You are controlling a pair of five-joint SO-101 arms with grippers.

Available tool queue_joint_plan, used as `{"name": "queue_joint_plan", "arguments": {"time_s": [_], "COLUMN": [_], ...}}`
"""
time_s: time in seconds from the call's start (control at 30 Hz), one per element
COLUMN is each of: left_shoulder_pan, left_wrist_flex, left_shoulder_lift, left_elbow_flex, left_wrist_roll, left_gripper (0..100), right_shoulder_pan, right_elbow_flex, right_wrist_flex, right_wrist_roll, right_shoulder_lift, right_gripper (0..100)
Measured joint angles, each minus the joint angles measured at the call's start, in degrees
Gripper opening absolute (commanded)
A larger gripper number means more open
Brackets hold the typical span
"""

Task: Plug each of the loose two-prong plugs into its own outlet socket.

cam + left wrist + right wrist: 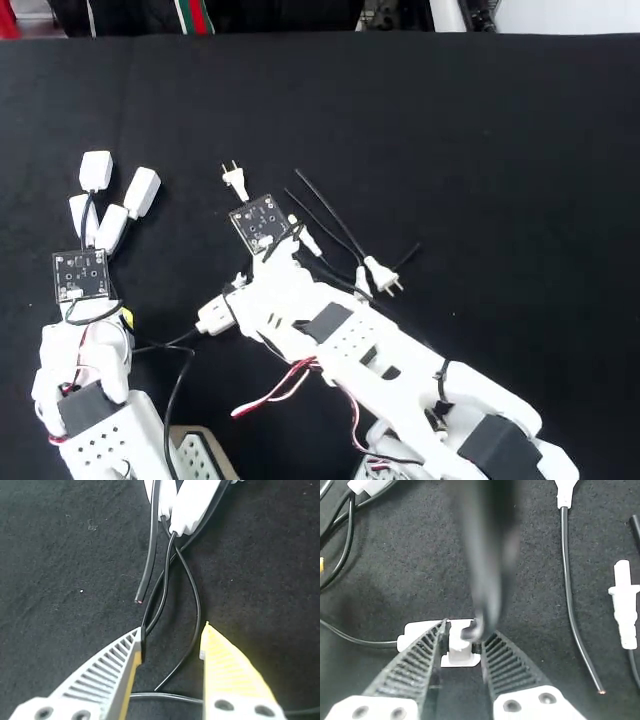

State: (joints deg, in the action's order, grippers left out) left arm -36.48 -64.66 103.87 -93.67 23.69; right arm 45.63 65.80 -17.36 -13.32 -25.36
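My right gripper [462,630] is shut on a white two-prong plug [459,652] low over the black table; a blurred black cable hangs in front of it. In the high view this plug [213,316] sits at the tip of the right arm [330,335], left of centre. Two loose plugs lie nearby, one [235,180] farther back and one [381,273] to the right. My left gripper [172,630] is open, with thin black cables [192,605] running between its fingers. Several white outlet sockets [120,200] lie just ahead of it at the far left.
Loose black cable ends [320,210] cross the table beside the right arm's camera board [260,222]. Red and white wires [280,385] trail under that arm. The left arm's board [80,272] covers part of the socket cables. The table's back and right lie bare.
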Motion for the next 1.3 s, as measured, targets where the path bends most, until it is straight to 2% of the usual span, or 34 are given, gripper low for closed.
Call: {"name": "queue_joint_plan", "arguments": {"time_s": [0.27, 0.63, 0.97, 1.3], "left_shoulder_pan": [0.00, 0.00, 0.00, 0.00], "left_wrist_flex": [0.00, 0.00, 0.00, 0.00], "left_shoulder_lift": [0.00, 0.00, 0.00, 0.00], "left_elbow_flex": [0.00, 0.00, 0.00, 0.00], "left_wrist_roll": [0.00, 0.00, 0.00, 0.00], "left_gripper": [19, 19, 19, 19], "right_shoulder_pan": [-0.35, -0.53, 0.79, 1.58], "right_elbow_flex": [0.00, -4.92, -6.24, -6.51], "right_wrist_flex": [0.00, 0.26, -5.01, -5.71], "right_wrist_roll": [-2.02, -4.57, -4.66, -9.76], "right_shoulder_lift": [0.09, 8.53, 8.09, 8.09], "right_gripper": [1.1, 1.1, 1.1, 1.2]}}
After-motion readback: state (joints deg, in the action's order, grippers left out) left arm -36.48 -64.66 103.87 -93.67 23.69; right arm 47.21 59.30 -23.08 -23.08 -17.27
